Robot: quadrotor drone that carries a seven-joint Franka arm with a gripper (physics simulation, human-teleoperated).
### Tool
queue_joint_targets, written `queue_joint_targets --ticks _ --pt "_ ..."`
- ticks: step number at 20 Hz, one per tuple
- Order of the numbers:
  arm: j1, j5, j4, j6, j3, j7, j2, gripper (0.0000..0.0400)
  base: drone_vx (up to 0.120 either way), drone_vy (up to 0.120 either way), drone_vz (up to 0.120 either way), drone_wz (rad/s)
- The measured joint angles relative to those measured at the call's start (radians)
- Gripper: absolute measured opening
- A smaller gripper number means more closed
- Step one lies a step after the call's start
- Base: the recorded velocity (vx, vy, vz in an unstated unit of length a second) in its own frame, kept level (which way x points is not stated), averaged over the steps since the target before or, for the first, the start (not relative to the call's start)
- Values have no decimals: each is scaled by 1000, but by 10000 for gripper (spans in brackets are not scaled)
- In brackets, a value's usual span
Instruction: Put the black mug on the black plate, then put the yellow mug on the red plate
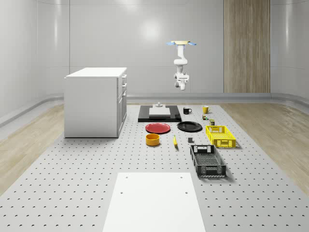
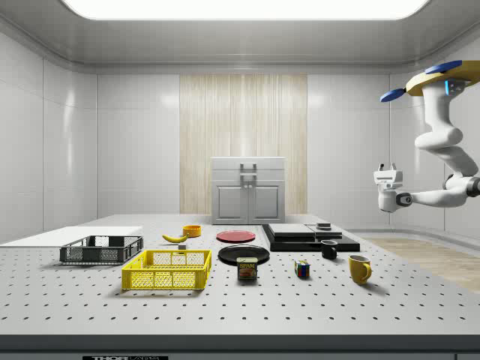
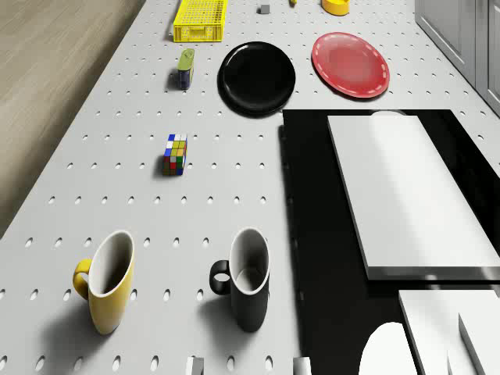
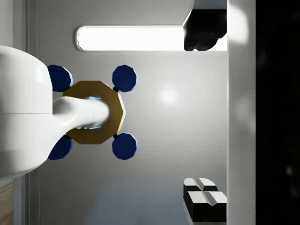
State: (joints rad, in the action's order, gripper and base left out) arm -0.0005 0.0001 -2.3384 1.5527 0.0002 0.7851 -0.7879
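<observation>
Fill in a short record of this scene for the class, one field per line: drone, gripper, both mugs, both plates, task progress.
drone: hovers high above the table's far end
gripper: in the air, well above the mugs, holding nothing
black mug: upright on the table, beside the black slab
yellow mug: upright on the table, next to the black mug
black plate: bare
red plate: bare
task progress: neither mug placed yet

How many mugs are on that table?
2: a black mug beside the black slab, and a yellow mug on its other side, both upright. None seem hidden.
</observation>
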Motion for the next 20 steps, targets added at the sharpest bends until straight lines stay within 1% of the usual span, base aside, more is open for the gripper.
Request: queue_joint_targets --ticks 3,8,10,15,20 --pt "-2 1 63 -53 1 -1 7 400 0 0 0 0" --pt "-3 1 170 -124 2 -2 40 400 0 0 0 0" --pt "-4 2 206 -145 2 -2 53 400 100 0 0 0" --pt "-5 2 266 -178 3 -2 76 400 120 0 0 0" --pt "-6 2 289 -189 3 -3 84 400 120 0 0 0"
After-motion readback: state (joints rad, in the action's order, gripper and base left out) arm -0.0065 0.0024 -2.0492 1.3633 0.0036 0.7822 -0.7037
